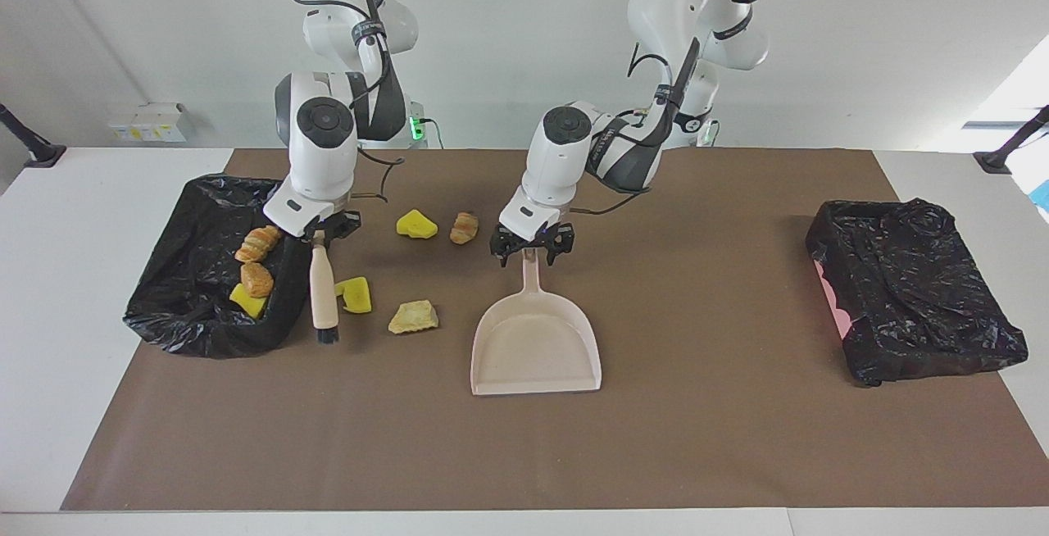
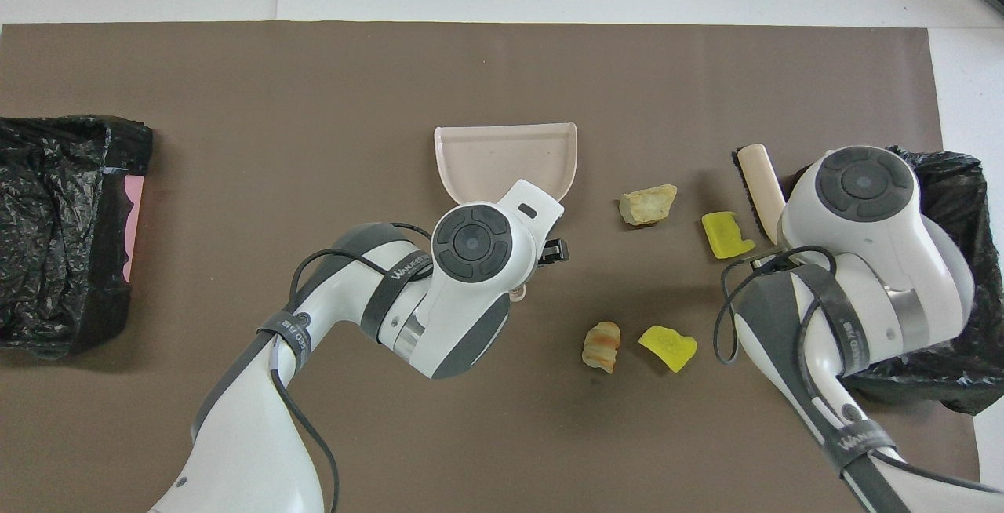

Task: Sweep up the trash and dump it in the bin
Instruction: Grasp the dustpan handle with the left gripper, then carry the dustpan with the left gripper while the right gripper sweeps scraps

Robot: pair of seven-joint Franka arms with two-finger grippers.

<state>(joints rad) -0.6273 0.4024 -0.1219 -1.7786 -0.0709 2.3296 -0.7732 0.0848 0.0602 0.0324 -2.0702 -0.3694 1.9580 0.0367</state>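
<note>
The right gripper point(image 1: 321, 234) was clamped on one end of the brush point(image 1: 323, 286), whose beige handle stuck out nearly level, away from the robots, with its black bristles above the brown mat point(image 1: 705, 290), just beside the black-lined bin point(image 1: 176, 306) at the right arm's end of the table. The left gripper point(image 1: 531, 244) hung over the top end of the dustpan point(image 1: 534, 343) handle with its fingers spread apart, one on each side of the handle; I could not tell whether they touched it. The dustpan lay flat on the mat near the middle of the table, its handle pointing toward the robots and its wide mouth pointing away from them. Of the trash, 7 pieces showed. 3 sat inside the bin: a striped bread piece point(image 1: 258, 243), a brown bread piece point(image 1: 256, 279) and a yellow sponge chunk point(image 1: 247, 300). 4 lay loose on the mat between the bin and the dustpan: a yellow sponge point(image 1: 356, 294) just beside the brush, a pale tan scrap point(image 1: 413, 316) a little farther from the robots and nearer the dustpan, and, closer to the robots, another yellow chunk point(image 1: 416, 224) with a small bread roll point(image 1: 464, 228) beside it, the roll near the left gripper. At the left arm's end of the table sat a second bin wrapped in black plastic point(image 1: 914, 298), with a bit of pink showing at its edge, well apart from everything else.
</note>
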